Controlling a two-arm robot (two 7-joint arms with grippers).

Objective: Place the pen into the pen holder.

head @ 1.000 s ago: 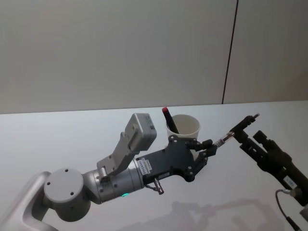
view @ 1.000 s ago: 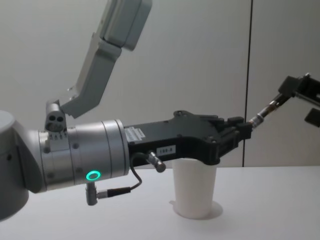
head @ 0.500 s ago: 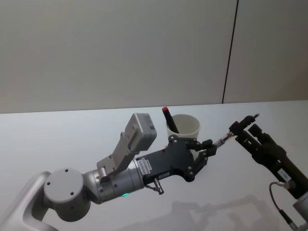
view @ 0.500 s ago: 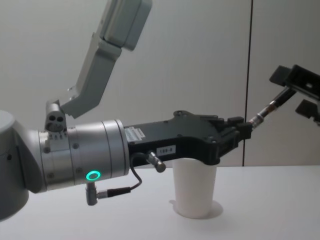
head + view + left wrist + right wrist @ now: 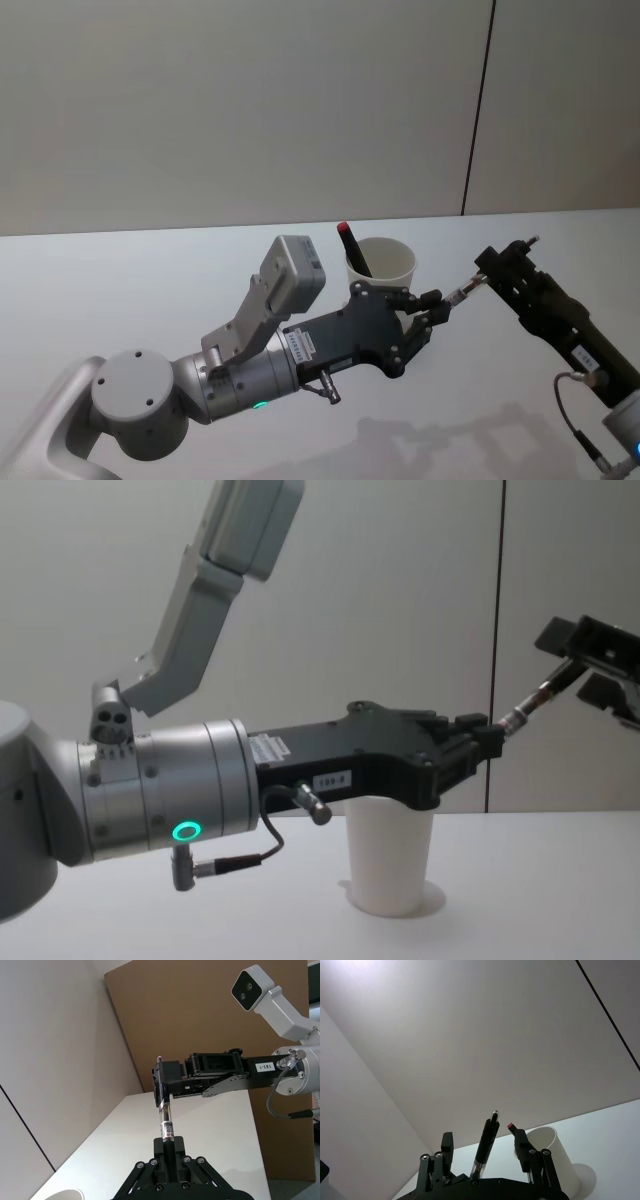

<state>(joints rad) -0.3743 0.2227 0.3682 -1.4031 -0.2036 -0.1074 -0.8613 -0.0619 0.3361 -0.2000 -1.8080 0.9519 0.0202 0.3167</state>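
- The left gripper (image 5: 437, 307) is nearest, clamped on one end of the pen (image 5: 165, 1122). The pen hangs in the air just beside the pen holder (image 5: 390, 865) and points away from it.
- The right gripper (image 5: 483, 1136) straddles the pen's far end with its fingers apart — there are gaps on both sides.
- It looks like a handover, so one gripper should be squeezing firmly before the other lets go.
- Farthest back, a red-capped pen (image 5: 346, 238) leans inside the holder — best to go in upright on the free side, since light paper probably tips easily.
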